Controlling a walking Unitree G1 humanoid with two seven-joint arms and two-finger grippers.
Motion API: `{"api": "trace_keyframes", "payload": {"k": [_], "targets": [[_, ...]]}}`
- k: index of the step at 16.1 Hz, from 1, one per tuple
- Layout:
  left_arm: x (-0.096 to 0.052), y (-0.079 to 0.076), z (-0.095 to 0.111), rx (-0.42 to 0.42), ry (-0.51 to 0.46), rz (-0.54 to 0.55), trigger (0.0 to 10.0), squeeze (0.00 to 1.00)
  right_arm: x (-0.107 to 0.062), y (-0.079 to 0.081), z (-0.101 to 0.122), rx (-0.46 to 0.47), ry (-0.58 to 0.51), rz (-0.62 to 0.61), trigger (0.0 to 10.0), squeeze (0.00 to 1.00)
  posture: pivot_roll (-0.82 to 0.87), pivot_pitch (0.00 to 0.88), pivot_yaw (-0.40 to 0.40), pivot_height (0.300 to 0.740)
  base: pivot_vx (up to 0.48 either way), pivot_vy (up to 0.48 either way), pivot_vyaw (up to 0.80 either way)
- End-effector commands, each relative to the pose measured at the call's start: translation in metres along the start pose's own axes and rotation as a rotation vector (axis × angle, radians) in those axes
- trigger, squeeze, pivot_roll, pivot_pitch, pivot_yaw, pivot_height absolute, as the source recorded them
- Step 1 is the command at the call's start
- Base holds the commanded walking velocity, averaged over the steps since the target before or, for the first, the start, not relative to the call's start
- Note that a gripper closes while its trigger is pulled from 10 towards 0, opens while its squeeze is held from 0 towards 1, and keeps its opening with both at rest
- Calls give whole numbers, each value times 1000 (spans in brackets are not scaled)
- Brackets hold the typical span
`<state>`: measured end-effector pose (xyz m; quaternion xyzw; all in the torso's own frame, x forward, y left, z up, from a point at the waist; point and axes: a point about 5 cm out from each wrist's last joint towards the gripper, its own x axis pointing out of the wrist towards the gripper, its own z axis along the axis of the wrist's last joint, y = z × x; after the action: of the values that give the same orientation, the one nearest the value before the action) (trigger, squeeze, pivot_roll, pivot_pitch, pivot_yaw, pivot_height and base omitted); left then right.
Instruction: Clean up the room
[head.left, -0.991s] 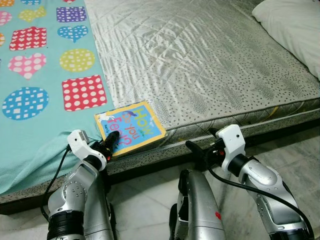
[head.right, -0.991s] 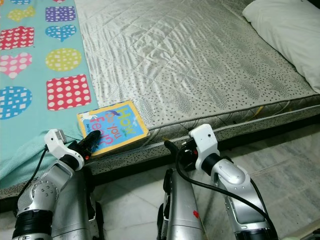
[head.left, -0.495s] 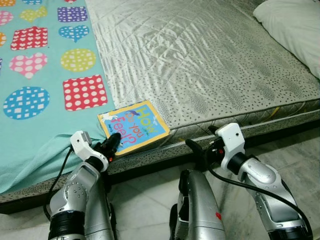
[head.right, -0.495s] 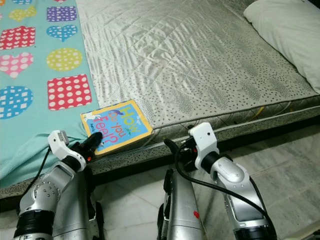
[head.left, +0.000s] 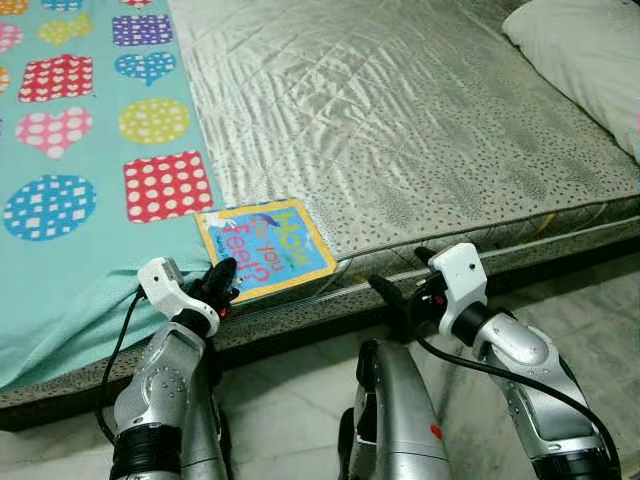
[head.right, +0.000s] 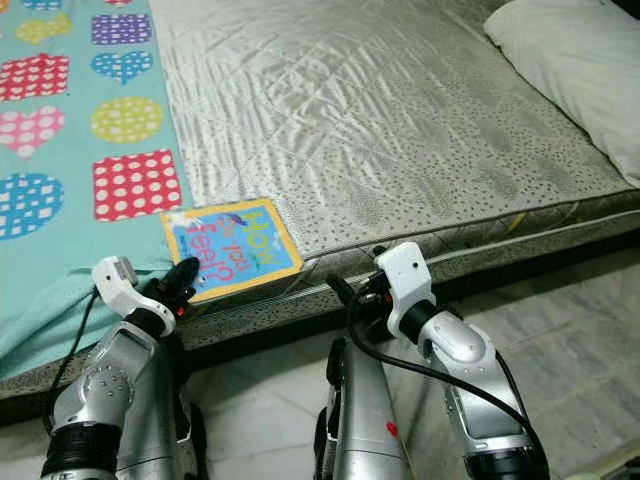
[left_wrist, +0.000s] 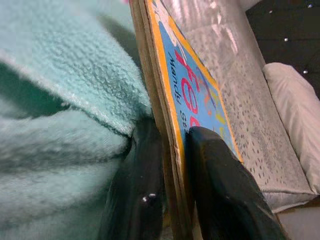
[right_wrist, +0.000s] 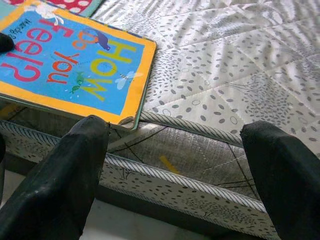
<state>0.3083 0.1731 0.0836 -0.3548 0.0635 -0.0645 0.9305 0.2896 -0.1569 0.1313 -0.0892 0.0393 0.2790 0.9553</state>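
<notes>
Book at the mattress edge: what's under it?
The book lies on the grey quilted mattress, its left edge against the teal blanket. The left claw is shut on its near corner, one finger underneath. The rest beneath is covered.

Blue, yellow-bordered book (head.left: 263, 249); teal blanket (head.left: 70, 150) with polka-dot shapes; grey speckled mattress (head.left: 400, 120).

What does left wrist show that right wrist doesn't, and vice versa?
Left wrist: left pincer shut on the book's edge, teal blanket bunched beside it, pillow beyond. Right wrist: right pincer open, clear of the book, facing the mattress side edge; cover text readable. Both: the book lying on the mattress.
</notes>
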Motion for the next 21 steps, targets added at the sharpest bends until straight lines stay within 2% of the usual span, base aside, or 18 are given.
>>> {"api": "trace_keyframes", "payload": {"k": [1,4,7,8,9,10,11,12,13,16,17,19,21], "targets": [[-5,1,-1,81,-11,14,0,0,0,0,-4,0,14,-4,10000,0,-137,183,-97,508,0,0,0],[-5,-4,4,230,-46,16,0,0,1,-1,-3,-3,10,-5,10000,0,-137,183,-97,508,0,0,0],[-5,-4,9,301,-84,56,0,0,1,-2,-3,-6,9,-8,10000,0,-138,180,-100,508,0,0,0],[-6,-3,9,327,-80,80,2471,0,1,-2,-3,-6,10,-7,10000,0,-138,180,-100,508,0,0,0],[-6,-2,8,327,-74,90,3725,0,1,-1,-4,-6,10,-7,10000,0,-138,180,-100,508,0,0,0],[-6,1,5,333,-51,109,10000,0,1,-1,-4,-6,10,-7,10000,0,-138,183,-100,508,0,0,0],[-7,7,-2,336,5,152,10000,0,1,-1,-4,-5,10,-5,10000,0,-139,185,-101,508,0,0,0],[-6,9,-4,327,32,163,10000,1000,1,-1,-4,-6,10,-4,10000,0,-139,184,-102,508,0,0,0],[-5,13,-8,356,84,190,10000,1000,1,-1,-4,-7,11,-5,10000,0,-139,184,-102,508,0,0,0],[-5,24,-14,331,151,254,10000,1000,1,-1,-4,-8,10,-6,10000,0,-141,183,-101,508,0,0,0],[-4,25,-15,334,174,256,10000,31,2,-1,-4,-8,9,-7,10000,0,-141,184,-101,508,0,0,0],[-1,25,-21,320,228,244,10000,0,1,-1,-5,-8,10,-8,10000,0,-139,184,-101,508,0,0,0],[4,25,-19,334,224,226,10000,0,2,-1,-4,-8,9,-9,10000,0,-140,183,-102,508,0,0,0]]}}
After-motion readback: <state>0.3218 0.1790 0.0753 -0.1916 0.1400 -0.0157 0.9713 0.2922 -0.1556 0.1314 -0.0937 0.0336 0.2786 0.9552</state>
